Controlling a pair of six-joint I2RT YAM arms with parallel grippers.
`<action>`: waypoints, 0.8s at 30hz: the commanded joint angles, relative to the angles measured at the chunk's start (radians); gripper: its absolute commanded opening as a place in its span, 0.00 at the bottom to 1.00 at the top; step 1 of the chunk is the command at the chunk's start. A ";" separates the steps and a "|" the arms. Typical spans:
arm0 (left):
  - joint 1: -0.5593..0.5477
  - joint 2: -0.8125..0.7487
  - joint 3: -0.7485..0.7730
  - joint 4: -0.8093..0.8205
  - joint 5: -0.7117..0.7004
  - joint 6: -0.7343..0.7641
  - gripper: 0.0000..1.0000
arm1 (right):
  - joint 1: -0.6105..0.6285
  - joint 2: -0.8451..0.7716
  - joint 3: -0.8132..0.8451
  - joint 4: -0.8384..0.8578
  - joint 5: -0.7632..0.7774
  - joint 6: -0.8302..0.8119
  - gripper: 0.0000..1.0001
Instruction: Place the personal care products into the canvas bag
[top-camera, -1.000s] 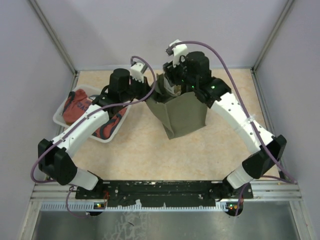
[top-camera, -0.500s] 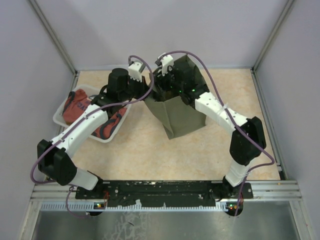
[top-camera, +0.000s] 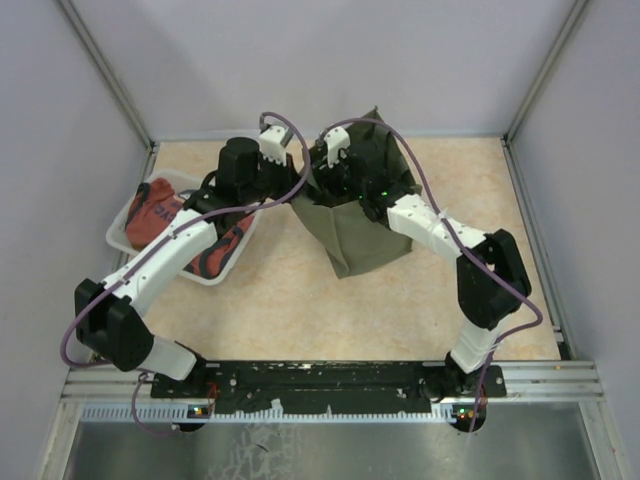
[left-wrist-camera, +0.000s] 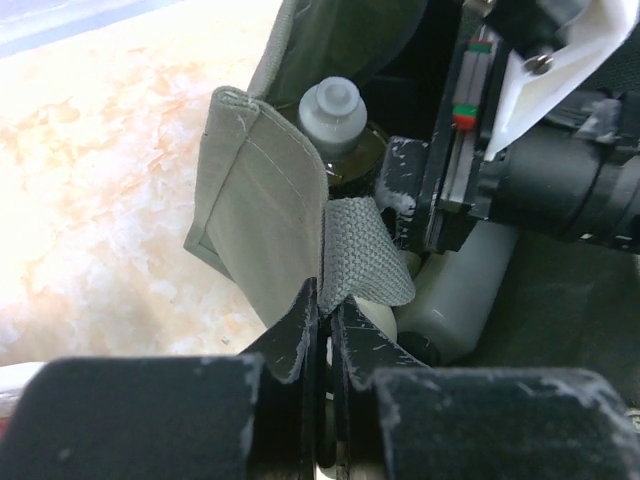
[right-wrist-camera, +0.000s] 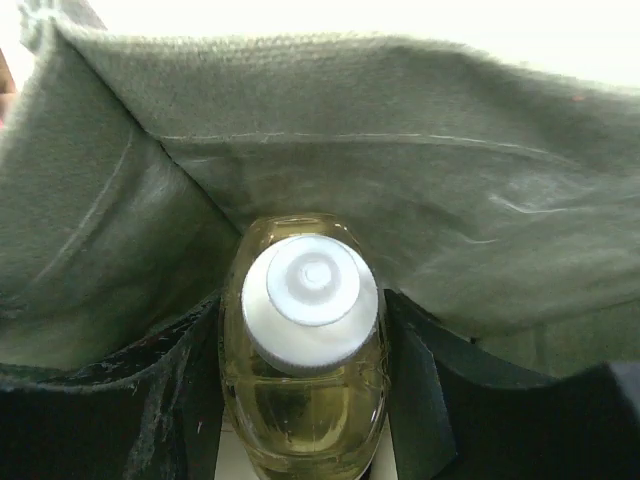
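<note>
The right gripper (right-wrist-camera: 305, 350) is inside the mouth of the upright olive-green canvas bag (top-camera: 360, 235), which stands at the centre of the beige worktop (top-camera: 270, 300). Its jaws press on both sides of the amber bottle with white cap (right-wrist-camera: 312, 290), which is centred between them. The left gripper (left-wrist-camera: 325, 310) has its jaws clamped on the bag's webbing strap (left-wrist-camera: 365, 255).

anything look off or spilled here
Nothing spilled or damaged. Only oddity: the rim of the canvas bag is folded outward where the left gripper pinches its strap, holding it open. The amber bottle, capped, sits in the right gripper inside the bag.
</note>
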 joint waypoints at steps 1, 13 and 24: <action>0.003 -0.024 0.060 0.033 0.007 0.002 0.02 | -0.002 -0.025 0.017 0.168 0.020 -0.002 0.43; 0.003 -0.007 0.100 0.031 0.015 -0.008 0.84 | -0.002 -0.198 0.067 -0.063 0.107 -0.034 0.99; 0.003 -0.103 0.144 -0.040 -0.105 0.038 1.00 | -0.002 -0.451 0.054 -0.316 0.222 0.041 0.99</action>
